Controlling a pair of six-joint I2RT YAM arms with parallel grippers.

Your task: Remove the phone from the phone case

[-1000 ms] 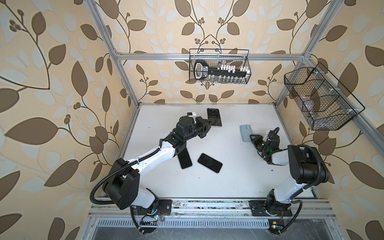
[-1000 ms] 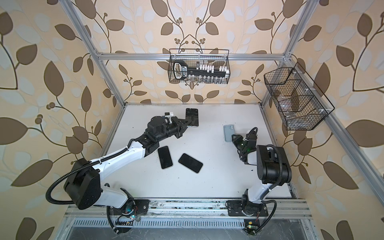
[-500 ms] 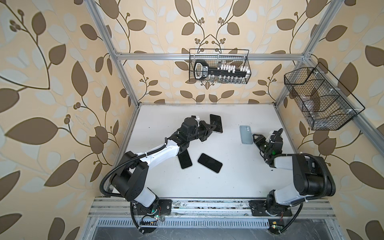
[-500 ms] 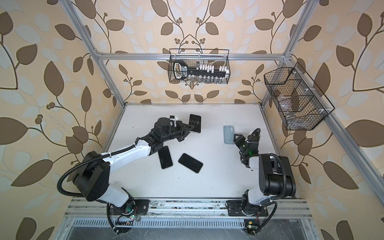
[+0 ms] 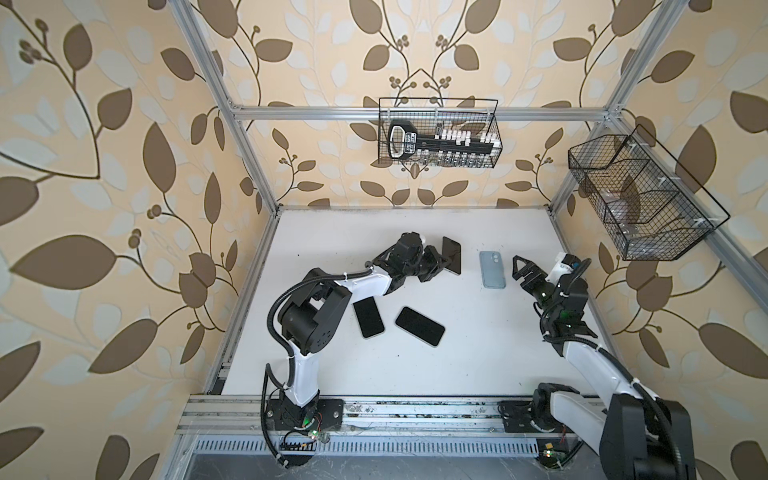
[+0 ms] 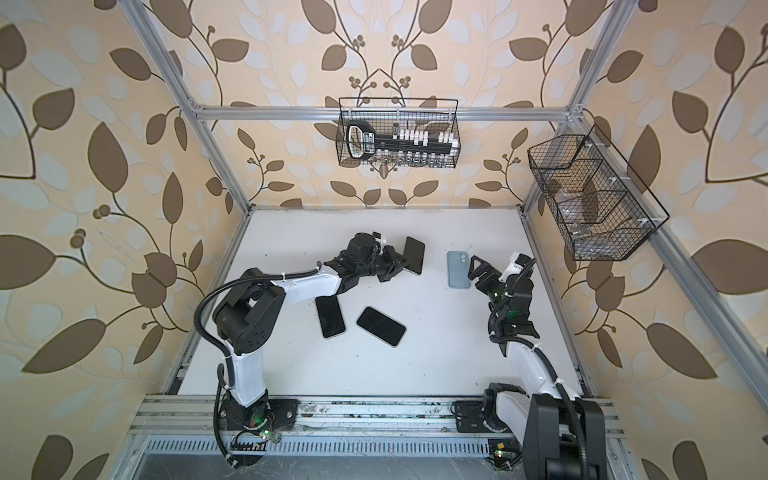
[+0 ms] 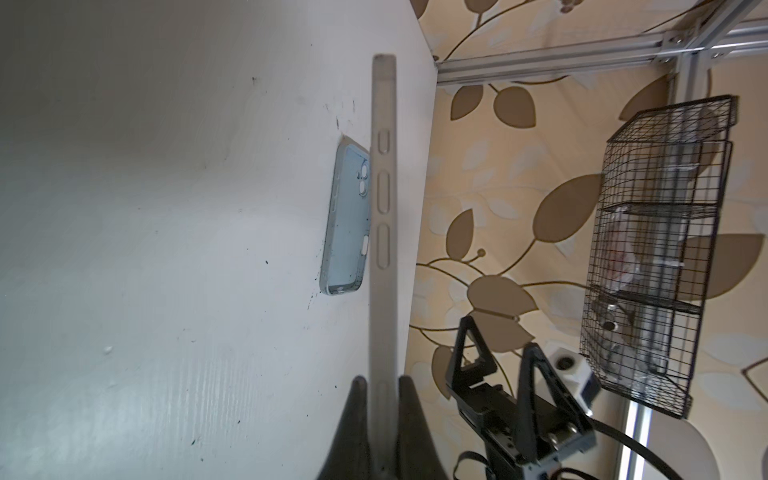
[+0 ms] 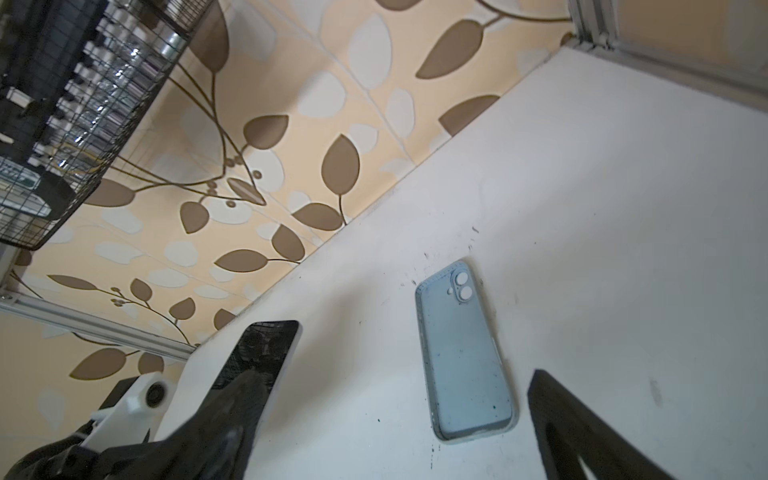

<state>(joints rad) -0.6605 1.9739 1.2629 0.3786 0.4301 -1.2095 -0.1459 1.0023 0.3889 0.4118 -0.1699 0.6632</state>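
Left arm is stretching forward, its left pincer [image 5: 444, 262] clamping a phone [image 5: 452, 255] by one end; right arm is bending inward, right pincer [image 7: 498, 334] hanging with jaws spread wide.

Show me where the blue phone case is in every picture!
Top view: blue case flat on the table, right of the held phone.
Top view: same spot.
Left wrist: case peeks from behind that phone.
Right wrist: case lies beside that phone.
Landmark: the held phone.
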